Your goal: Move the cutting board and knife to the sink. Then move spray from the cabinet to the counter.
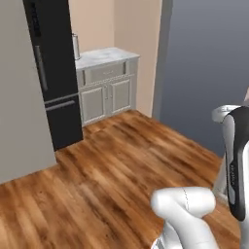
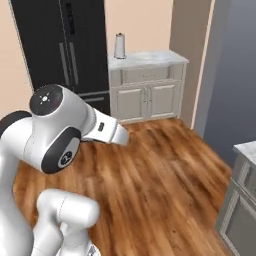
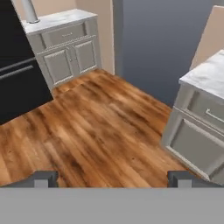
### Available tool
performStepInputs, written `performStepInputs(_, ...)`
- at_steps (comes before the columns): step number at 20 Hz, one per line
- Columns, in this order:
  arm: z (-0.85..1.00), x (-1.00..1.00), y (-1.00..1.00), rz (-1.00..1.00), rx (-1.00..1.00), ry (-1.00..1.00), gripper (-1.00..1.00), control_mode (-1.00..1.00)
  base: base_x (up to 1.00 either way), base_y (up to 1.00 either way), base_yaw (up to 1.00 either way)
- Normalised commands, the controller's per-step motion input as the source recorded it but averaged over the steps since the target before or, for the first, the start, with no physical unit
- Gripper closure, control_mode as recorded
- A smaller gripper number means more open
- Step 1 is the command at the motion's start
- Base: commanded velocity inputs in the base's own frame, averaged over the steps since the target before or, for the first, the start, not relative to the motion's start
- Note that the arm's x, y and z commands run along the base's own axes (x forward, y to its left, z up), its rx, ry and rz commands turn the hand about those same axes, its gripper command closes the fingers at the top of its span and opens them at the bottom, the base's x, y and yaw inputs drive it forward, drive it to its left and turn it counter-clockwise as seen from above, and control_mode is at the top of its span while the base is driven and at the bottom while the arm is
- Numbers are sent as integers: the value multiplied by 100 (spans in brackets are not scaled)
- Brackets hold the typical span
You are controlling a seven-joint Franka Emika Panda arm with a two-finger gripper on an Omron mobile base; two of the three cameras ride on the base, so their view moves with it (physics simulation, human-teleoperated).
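My gripper (image 3: 113,180) is open, its two dark fingertips (image 3: 41,179) spread wide over bare wooden floor with nothing between them. A stretch of white marble counter (image 1: 104,56) (image 2: 147,59) (image 3: 57,19) tops cream panelled doors at the far side of the room. A second piece of marble counter (image 3: 208,72) (image 2: 247,149) stands close on the right. The cutting board, knife, sink, spray and cabinet are out of view.
A tall black fridge (image 1: 53,73) (image 2: 65,50) (image 3: 17,83) stands left of the far counter. An upright pale roll (image 1: 76,46) (image 2: 119,46) sits on that counter's left end. Open wooden floor (image 1: 121,160) lies between. A grey-blue wall (image 1: 209,63) is on the right.
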Motion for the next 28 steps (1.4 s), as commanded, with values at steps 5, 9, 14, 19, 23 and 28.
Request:
performStepInputs(5, 0, 0, 0, 0, 0, 0, -100, 100, 43, 22, 60)
performStepInputs(9, 0, 0, 0, 0, 0, 0, -100, 100, 5, 27, 86)
performStepInputs(14, 0, 0, 0, 0, 0, 0, -100, 100, -2, 7, 89)
performStepInputs(19, 0, 0, 0, 0, 0, 0, -100, 100, -11, 0, 83)
performStepInputs(23, 0, 0, 0, 0, 0, 0, -100, 100, -26, 0, 78)
performStepInputs(28, 0, 0, 0, 0, 0, 0, -100, 100, -6, 3, 77)
